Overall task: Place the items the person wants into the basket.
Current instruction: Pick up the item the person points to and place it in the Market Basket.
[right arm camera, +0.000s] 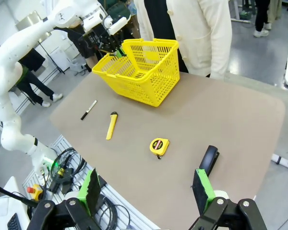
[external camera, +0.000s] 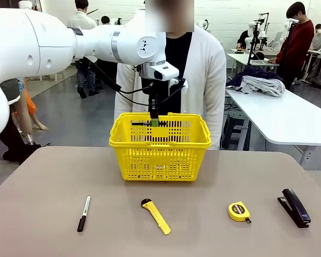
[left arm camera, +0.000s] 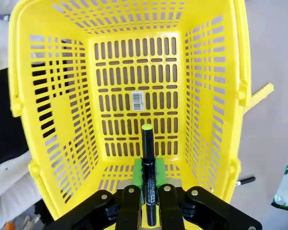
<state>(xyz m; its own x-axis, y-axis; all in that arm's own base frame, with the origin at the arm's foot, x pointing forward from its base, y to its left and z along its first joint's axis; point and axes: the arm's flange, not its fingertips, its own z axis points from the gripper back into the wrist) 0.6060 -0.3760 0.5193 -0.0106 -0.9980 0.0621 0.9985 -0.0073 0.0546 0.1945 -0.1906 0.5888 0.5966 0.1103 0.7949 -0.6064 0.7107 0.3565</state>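
Note:
My left gripper (external camera: 154, 121) hangs over the yellow basket (external camera: 160, 155) at rim height and is shut on the slim black pen (external camera: 142, 123). Looking down the left wrist, the pen (left arm camera: 147, 167) lies clamped between the green pads (left arm camera: 138, 179), its yellow tip over the basket floor (left arm camera: 134, 72). The yellow utility knife (external camera: 155, 216) and the black stapler (external camera: 294, 207) lie on the table's near side. My right gripper (right arm camera: 146, 189) hovers open and empty high above the table edge, well short of the stapler (right arm camera: 210, 159). The person (external camera: 208, 75) stands behind the basket.
A black marker with a white barrel (external camera: 84, 213) lies front left and a yellow tape measure (external camera: 239, 211) front right. The brown table (external camera: 53, 176) has free room around the basket. A white table with clothes (external camera: 289, 115) stands to the right.

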